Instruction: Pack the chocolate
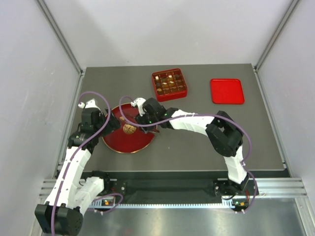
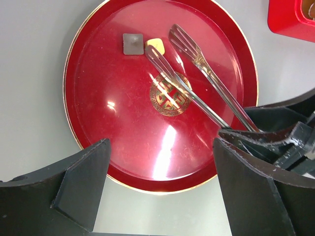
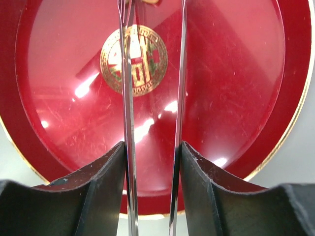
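A round red plate (image 2: 88, 113) with a gold emblem holds a dark square chocolate (image 2: 132, 43) and a cream chocolate (image 2: 155, 45). My right gripper (image 3: 152, 162) is shut on metal tongs (image 3: 127, 98), whose tips reach over the plate beside the cream piece; one tong tip (image 2: 153, 53) touches or nearly touches it. My left gripper (image 2: 160, 162) is open and empty, its fingers held well above the plate's rim. In the top view the plate (image 1: 118, 145) lies front left, with the left gripper (image 1: 109, 123) at its left edge and the right gripper (image 1: 147, 118) over it.
A red box (image 1: 169, 82) with several compartments holding chocolates stands behind the plate, and its corner shows in the left wrist view (image 2: 290, 19). A flat red lid (image 1: 227, 91) lies at the back right. Grey walls enclose the table.
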Action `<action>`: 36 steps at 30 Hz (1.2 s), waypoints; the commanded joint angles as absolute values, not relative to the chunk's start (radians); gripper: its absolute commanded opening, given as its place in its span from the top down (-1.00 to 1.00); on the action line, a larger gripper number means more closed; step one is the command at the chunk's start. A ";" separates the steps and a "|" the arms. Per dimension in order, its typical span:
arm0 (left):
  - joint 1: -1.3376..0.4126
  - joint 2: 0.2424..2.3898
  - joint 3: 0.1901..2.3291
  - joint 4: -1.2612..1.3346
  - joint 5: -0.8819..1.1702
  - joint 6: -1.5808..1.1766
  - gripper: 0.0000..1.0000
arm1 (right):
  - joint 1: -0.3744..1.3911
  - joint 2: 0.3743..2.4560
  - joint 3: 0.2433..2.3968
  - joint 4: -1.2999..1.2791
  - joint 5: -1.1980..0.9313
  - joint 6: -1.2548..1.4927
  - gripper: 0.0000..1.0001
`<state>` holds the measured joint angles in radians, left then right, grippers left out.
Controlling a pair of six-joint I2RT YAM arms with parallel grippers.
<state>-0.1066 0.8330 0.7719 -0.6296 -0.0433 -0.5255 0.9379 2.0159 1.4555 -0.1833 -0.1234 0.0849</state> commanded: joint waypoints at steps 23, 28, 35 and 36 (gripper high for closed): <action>-0.109 0.816 0.787 -0.617 -0.051 -0.531 -0.79 | 0.986 2.016 1.531 -0.196 -0.012 0.026 0.26; -0.109 0.816 0.787 -0.617 -0.051 -0.531 -0.79 | 0.970 1.938 1.493 -0.192 -0.024 0.051 0.28; -0.109 0.815 0.787 -0.617 -0.054 -0.532 -0.79 | 0.907 1.832 1.450 -0.183 -0.095 0.090 0.31; -0.109 0.813 0.787 -0.617 -0.054 -0.531 -0.79 | 0.888 1.810 1.439 -0.180 -0.103 0.094 0.31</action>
